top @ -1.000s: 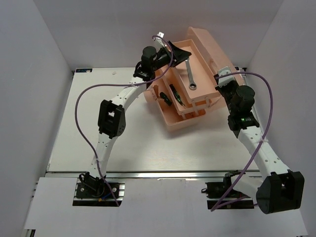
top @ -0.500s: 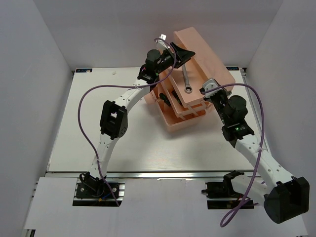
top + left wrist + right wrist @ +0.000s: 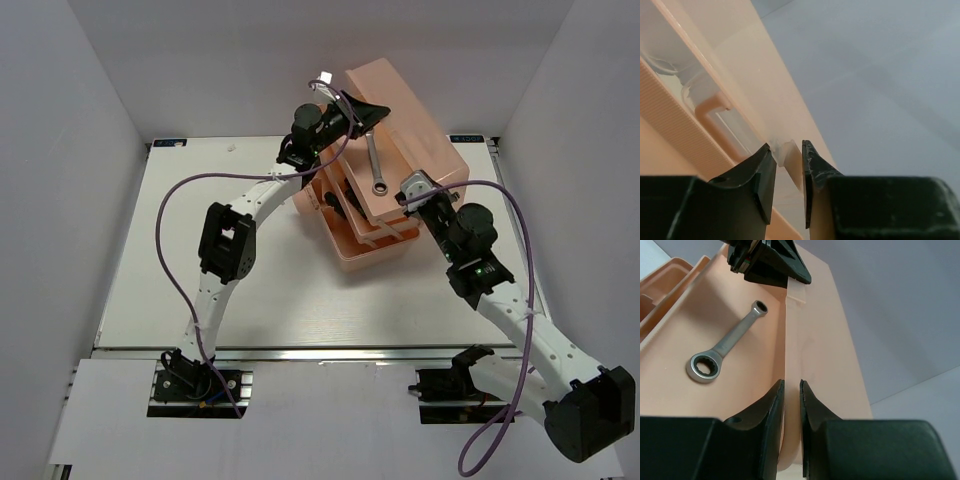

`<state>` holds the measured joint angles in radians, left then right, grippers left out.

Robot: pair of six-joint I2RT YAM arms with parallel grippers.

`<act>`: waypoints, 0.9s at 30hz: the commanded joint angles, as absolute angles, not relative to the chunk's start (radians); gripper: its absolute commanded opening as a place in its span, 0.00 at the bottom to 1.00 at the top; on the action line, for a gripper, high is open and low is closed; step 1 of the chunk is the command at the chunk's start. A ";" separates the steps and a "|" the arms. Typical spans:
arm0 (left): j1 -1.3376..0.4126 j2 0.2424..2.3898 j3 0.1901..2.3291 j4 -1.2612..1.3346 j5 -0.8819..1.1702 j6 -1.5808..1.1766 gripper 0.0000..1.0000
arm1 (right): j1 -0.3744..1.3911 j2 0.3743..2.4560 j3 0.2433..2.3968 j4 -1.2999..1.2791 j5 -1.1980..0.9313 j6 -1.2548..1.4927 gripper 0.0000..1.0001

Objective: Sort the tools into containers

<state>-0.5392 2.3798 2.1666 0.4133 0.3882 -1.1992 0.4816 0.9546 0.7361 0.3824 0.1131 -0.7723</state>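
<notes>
The salmon-pink toolbox (image 3: 415, 125) stands at the back centre of the table with its trays partly folded together. The silver ring-ended wrench (image 3: 376, 170) lies in the top tray and also shows in the right wrist view (image 3: 722, 352). My left gripper (image 3: 366, 108) is shut on the far end of the lid's edge (image 3: 788, 152). My right gripper (image 3: 413, 190) is shut on the near end of the same edge (image 3: 792, 365). The left gripper shows at the top of the right wrist view (image 3: 799, 281). The screwdrivers are partly hidden under the top tray.
The lower pink trays (image 3: 362, 245) stick out toward me below the top tray. White walls close in the table on the left, back and right. The purple cables (image 3: 165, 230) arc beside each arm.
The top tray and lid have swung left and folded over the lower trays, partly covering the screwdrivers. My right gripper has moved left with the lid's edge. My left gripper has shifted slightly.
</notes>
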 commanded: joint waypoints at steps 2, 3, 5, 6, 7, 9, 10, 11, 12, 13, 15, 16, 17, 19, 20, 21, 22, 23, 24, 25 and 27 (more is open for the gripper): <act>-0.540 2.319 2.117 0.416 0.356 -1.201 0.22 | 0.518 0.914 0.741 0.338 0.014 -0.747 0.24; -0.538 2.316 2.105 0.426 0.362 -1.206 0.19 | 0.518 0.914 0.744 0.331 0.012 -0.744 0.35; -0.534 2.289 2.071 0.443 0.367 -1.223 0.12 | 0.518 0.916 0.758 0.322 0.024 -0.723 0.59; -0.525 2.274 2.042 0.469 0.367 -1.229 0.11 | 0.518 0.916 0.770 0.319 0.040 -0.703 0.63; -0.519 2.255 1.967 0.488 0.368 -1.232 0.09 | 0.518 0.920 0.810 0.310 0.057 -0.659 0.66; -0.494 2.186 1.886 0.520 0.368 -1.235 0.08 | 0.517 0.923 0.859 0.261 0.078 -0.612 0.71; -0.485 2.165 1.800 0.531 0.368 -1.235 0.08 | 0.517 0.923 0.905 0.243 0.075 -0.568 0.71; -0.463 2.120 1.760 0.560 0.370 -1.238 0.08 | 0.517 0.922 0.923 0.203 0.065 -0.551 0.72; -0.454 2.102 1.720 0.572 0.373 -1.241 0.08 | 0.515 0.919 0.939 0.193 0.054 -0.532 0.72; -0.445 2.085 1.656 0.581 0.383 -1.244 0.08 | 0.515 0.916 0.963 0.189 0.048 -0.491 0.73; -0.417 2.043 1.603 0.601 0.399 -1.244 0.09 | 0.514 0.920 0.991 0.178 0.049 -0.456 0.73; -0.410 2.033 1.562 0.604 0.423 -1.244 0.10 | 0.512 0.926 1.006 0.176 0.055 -0.436 0.74; -0.397 2.017 1.545 0.612 0.439 -1.246 0.14 | 0.508 0.936 1.040 0.166 0.061 -0.401 0.74; -0.384 2.010 1.507 0.615 0.524 -1.244 0.34 | 0.499 0.965 1.068 0.155 0.077 -0.373 0.74; -0.371 2.006 1.491 0.612 0.550 -1.246 0.42 | 0.485 0.974 1.081 0.153 0.080 -0.350 0.74; -0.367 1.991 1.471 0.606 0.570 -1.249 0.53 | 0.476 0.985 1.083 0.155 0.075 -0.341 0.74; -0.362 1.977 1.447 0.606 0.584 -1.249 0.58 | 0.465 0.991 1.081 0.156 0.069 -0.333 0.75; -0.353 1.962 1.390 0.609 0.598 -1.249 0.61 | 0.444 0.997 1.080 0.158 0.060 -0.316 0.75; -0.347 1.924 1.361 0.606 0.601 -1.247 0.62 | 0.434 1.005 1.080 0.153 0.046 -0.305 0.75; -0.339 1.904 1.336 0.598 0.604 -1.236 0.63 | 0.422 1.009 1.081 0.149 0.038 -0.295 0.75; -0.315 1.862 1.287 0.517 0.609 -1.209 0.64 | 0.391 1.017 1.080 0.141 0.014 -0.270 0.75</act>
